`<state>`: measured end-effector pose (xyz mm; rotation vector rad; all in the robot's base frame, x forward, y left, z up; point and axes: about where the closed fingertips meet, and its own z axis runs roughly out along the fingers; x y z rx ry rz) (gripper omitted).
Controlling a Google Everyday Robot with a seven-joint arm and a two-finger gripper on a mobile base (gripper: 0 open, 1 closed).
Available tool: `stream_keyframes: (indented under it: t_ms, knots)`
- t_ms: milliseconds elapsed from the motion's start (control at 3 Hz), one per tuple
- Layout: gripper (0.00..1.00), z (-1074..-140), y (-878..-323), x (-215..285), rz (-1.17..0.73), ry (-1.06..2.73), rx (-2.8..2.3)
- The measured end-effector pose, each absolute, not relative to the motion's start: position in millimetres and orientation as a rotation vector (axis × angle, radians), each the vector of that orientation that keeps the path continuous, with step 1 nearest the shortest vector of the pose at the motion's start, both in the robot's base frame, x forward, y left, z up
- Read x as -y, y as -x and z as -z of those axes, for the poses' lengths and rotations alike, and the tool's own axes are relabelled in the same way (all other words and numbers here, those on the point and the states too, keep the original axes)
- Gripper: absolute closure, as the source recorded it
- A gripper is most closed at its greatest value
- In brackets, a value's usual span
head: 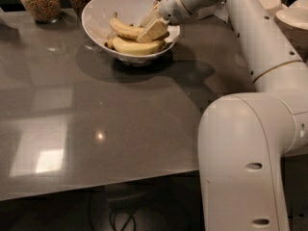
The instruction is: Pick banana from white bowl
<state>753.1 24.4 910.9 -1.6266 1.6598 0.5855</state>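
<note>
The gripper (152,29) reached into the white bowl (96,8), its fingers open around the right end of the banana (124,30), which stretched left of them, a thicker banana (137,47) just below

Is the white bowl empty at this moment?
No, the banana and a thicker banana lie in the white bowl, and the gripper is down inside the bowl beside them.
</note>
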Motion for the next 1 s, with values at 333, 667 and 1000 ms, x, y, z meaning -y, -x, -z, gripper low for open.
stream_keyframes:
  t_ms: [333, 667, 1000]
  knots:
    - [0.47, -902.9, -755.7, -18.8, -0.574, 1.632, -1.687]
    - [0.66, -903.3, -755.7, -18.7, -0.574, 1.632, -1.686]
    - [0.90, -910.3, -756.1, -17.6, -0.564, 1.623, -1.674]
